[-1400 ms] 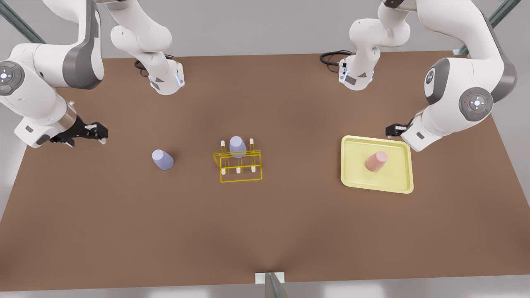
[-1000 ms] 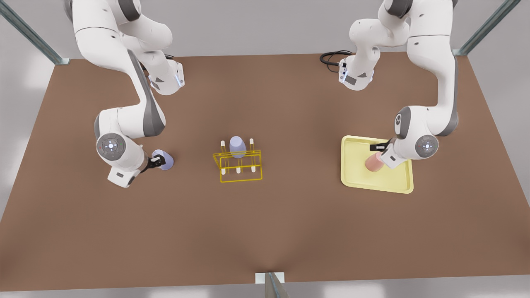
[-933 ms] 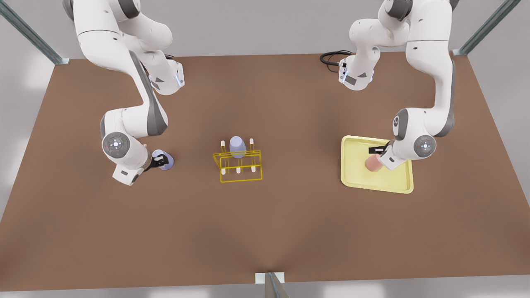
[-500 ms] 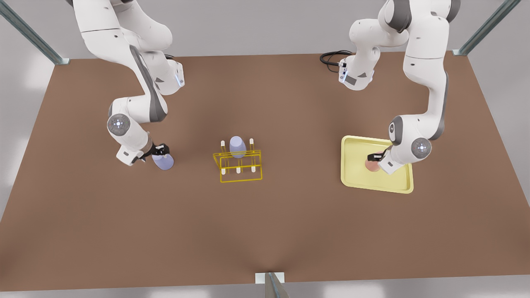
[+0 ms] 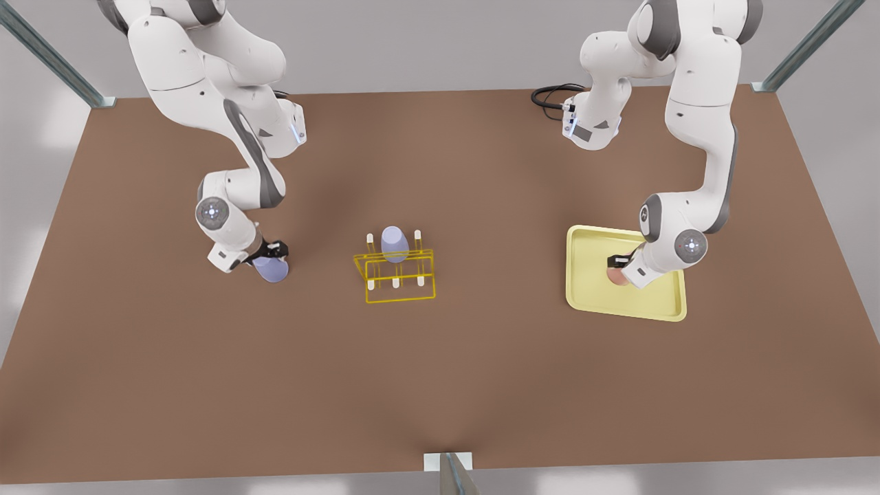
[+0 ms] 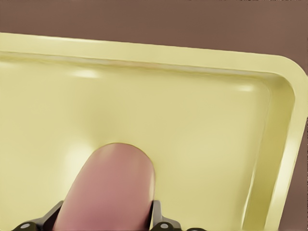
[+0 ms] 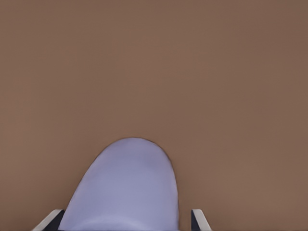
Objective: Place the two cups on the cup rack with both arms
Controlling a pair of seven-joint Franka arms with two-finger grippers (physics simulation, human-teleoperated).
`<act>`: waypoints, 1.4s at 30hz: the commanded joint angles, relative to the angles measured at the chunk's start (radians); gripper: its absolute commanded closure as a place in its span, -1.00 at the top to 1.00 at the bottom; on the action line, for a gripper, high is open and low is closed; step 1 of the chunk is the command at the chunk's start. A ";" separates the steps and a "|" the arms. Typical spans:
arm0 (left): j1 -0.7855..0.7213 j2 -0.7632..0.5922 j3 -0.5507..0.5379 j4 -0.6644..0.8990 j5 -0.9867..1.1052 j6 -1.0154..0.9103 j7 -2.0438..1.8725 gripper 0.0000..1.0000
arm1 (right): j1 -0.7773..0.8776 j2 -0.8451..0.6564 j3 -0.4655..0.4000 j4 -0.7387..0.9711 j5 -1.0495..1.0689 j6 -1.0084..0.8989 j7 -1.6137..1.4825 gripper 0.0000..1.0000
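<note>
On the table at the front view's left stands the lavender cup [image 5: 273, 270], upside down. My right gripper [image 5: 269, 251] is lowered over it; in the right wrist view the fingers [image 7: 198, 219] flank the cup [image 7: 126, 187], open, with a gap on one side. The salmon-pink cup [image 5: 616, 276] stands upside down on the pale-yellow tray [image 5: 591, 297]. My left gripper [image 5: 619, 263] is at it, and in the left wrist view its fingers [image 6: 156, 219] press against both sides of the cup [image 6: 110, 185]. The yellow wire cup rack [image 5: 401, 300] stands mid-table between the arms.
A third lavender cup [image 5: 394, 242] sits upside down on a rear peg of the rack; other white-tipped pegs are bare. The tray's raised rim [image 6: 192, 50] surrounds the pink cup. Both arm bases and a black cable [image 5: 550, 93] are at the table's far edge.
Both arms swung in from the table's sides and came down over their cups. The left gripper's fingers have closed in on the pink cup. Neither cup has moved.
</note>
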 commanded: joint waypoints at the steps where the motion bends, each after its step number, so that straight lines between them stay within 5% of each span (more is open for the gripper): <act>1: -0.002 -0.001 0.000 0.003 0.000 -0.001 0.025 0.73 | -0.007 0.015 0.000 0.001 0.002 0.059 0.013 0.96; 15: -0.012 -0.008 0.000 0.020 -0.002 -0.047 -0.001 0.71 | -0.001 0.042 0.005 0.001 0.000 0.080 0.002 0.95; 20: -0.015 -0.008 0.000 0.021 -0.002 -0.049 -0.001 0.72 | 0.001 0.041 0.006 0.008 -0.001 0.079 0.000 0.64; 24: -0.015 -0.008 0.001 0.021 -0.002 -0.049 -0.003 1.00 | -0.001 0.030 0.006 0.008 -0.001 0.072 -0.003 0.59; 34: -0.018 0.016 0.001 0.021 -0.002 -0.033 -0.003 1.00 | 0.002 -0.007 0.014 0.030 -0.003 0.048 -0.061 0.58; 42: -0.016 0.025 0.001 0.021 -0.002 -0.019 -0.003 0.97 | 0.007 -0.036 0.187 0.181 0.057 0.037 -0.090 0.58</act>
